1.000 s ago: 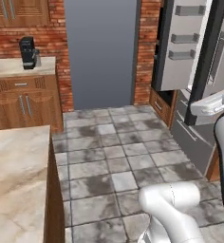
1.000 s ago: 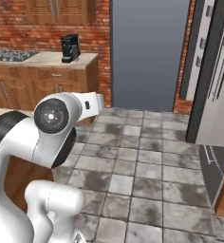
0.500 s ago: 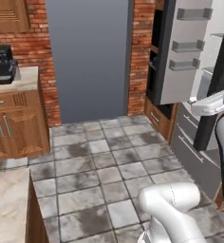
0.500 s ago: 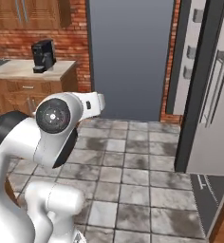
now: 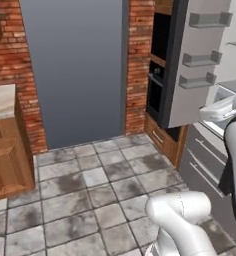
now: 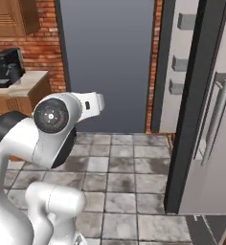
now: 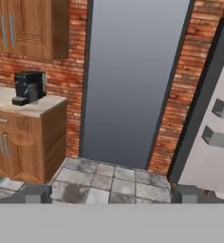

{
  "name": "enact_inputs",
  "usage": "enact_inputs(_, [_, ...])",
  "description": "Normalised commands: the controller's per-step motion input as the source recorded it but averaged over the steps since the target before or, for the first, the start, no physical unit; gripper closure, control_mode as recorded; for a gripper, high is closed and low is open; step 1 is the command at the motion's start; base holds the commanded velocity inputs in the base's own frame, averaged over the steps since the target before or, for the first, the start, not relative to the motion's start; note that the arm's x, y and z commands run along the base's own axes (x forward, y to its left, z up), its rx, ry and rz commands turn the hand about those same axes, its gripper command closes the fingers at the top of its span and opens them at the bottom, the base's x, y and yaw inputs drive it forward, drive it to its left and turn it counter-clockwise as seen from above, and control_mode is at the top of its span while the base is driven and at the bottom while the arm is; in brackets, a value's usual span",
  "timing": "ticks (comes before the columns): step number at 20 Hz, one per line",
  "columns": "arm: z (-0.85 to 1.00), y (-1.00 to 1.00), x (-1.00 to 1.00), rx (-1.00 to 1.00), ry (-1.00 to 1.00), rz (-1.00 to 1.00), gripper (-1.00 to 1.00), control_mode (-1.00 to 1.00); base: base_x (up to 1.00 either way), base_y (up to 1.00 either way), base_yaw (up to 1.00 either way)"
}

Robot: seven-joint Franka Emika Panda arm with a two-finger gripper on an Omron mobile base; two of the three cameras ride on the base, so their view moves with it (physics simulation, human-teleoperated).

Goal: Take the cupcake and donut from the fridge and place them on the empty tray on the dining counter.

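Ahead to the right stands the fridge point(image 5: 200, 65), one door swung open so its white inner side with grey door bins faces the room; in the right base view the other door's grey outer face and a vertical bar handle point(image 6: 213, 122) show at the right. Beside it a dark wall oven sits in a wooden column, then brick wall and a tall grey panel point(image 7: 133, 80). Off to the left a black coffee machine point(image 7: 28, 88) rests on a wooden cabinet's table. Low in the hand view, the end effector point(image 7: 111, 194) has its fingertips point(image 7: 35, 193) spread wide apart, holding nothing, above the tiled floor point(image 5: 90, 190).
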Motion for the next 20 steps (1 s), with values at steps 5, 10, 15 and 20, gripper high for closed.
enact_inputs(5, [0.00, 0.00, 0.00, 0.00, 0.00, 0.00, -1.00, 1.00, 0.64, -0.48, -0.33])
enact_inputs(10, [0.00, 0.00, 0.00, 0.00, 0.00, 0.00, -1.00, 1.00, 0.87, -0.08, -0.32])
enact_inputs(15, [0.00, 0.00, 0.00, 0.00, 0.00, 0.00, -1.00, 1.00, 0.92, 0.09, -0.34])
enact_inputs(20, [0.00, 0.00, 0.00, 0.00, 0.00, 0.00, -1.00, 1.00, 0.34, -0.20, -0.36])
